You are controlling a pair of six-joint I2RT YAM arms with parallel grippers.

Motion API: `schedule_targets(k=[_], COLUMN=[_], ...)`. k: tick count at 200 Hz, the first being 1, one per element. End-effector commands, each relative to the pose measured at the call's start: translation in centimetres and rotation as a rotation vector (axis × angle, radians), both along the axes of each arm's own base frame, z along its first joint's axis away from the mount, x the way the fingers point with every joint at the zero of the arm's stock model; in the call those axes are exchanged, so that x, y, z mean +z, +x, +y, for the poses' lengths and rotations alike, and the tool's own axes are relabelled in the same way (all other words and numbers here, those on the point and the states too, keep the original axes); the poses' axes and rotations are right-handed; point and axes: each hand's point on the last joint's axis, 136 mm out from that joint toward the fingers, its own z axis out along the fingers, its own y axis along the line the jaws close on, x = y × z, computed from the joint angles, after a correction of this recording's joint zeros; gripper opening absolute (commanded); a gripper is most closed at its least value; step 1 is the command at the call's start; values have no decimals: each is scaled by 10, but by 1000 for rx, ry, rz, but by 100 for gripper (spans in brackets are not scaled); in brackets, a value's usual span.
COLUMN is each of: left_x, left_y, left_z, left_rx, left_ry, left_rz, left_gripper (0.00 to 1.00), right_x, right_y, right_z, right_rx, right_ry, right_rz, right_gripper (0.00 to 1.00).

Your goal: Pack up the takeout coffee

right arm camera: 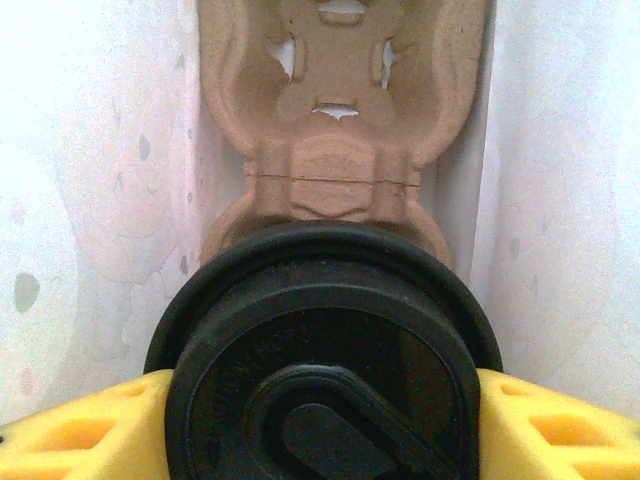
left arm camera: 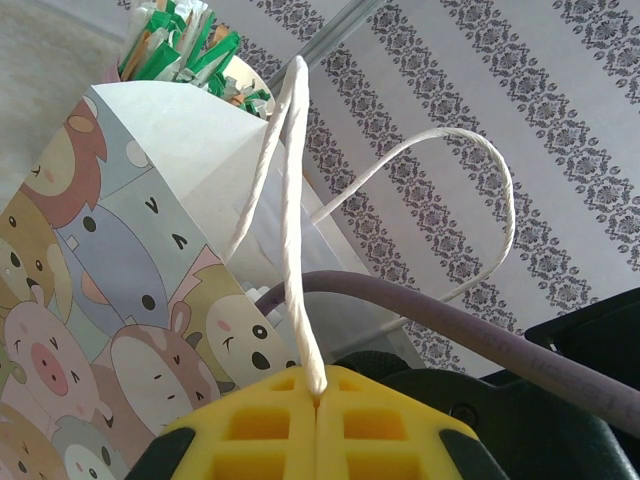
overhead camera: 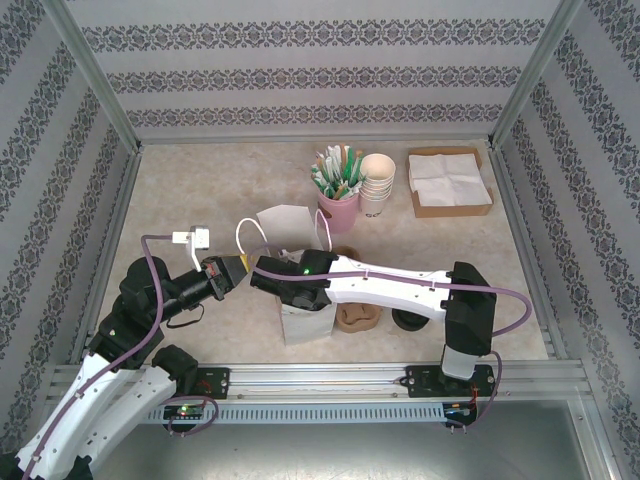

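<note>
With the bag handle [left arm camera: 290, 230] pinched by the left hand [left arm camera: 318, 400], the lidded cup [right arm camera: 320, 330] is clamped by the right hand [right arm camera: 320, 430] above the bagged carrier [right arm camera: 335, 130]; straight lowering is called for.

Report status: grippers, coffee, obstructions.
Left fingers shut on bag handle. Right fingers gripping lidded cup inside bag, cup carrier just beyond. Nothing blocking.
</note>
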Motion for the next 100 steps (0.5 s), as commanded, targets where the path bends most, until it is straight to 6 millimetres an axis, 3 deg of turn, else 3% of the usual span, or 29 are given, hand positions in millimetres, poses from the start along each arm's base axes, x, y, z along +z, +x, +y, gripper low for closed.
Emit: schedule_targets(k=[1, 20, 54, 100], left_x=[14, 13, 12, 10], left_y=[-3, -3, -2, -2], left_z=[-2, -2, -3, -3], left_rx=[-14, -11, -11, -13], left_ry=[-24, -26, -22, -17], left_rz=[-23, -20, -15, -10], left_gripper=[3, 3, 3, 3], right_x=[-72, -73, -82, -90], right_y=[-36, -37, -41, -39], right_z=[-41, -41, -20, -28], right_rx=[1, 9, -35, -37], right_ry=[-290, -312, -127, -163], right_rz=[194, 196, 237, 236], right_gripper=[56, 56, 56, 56])
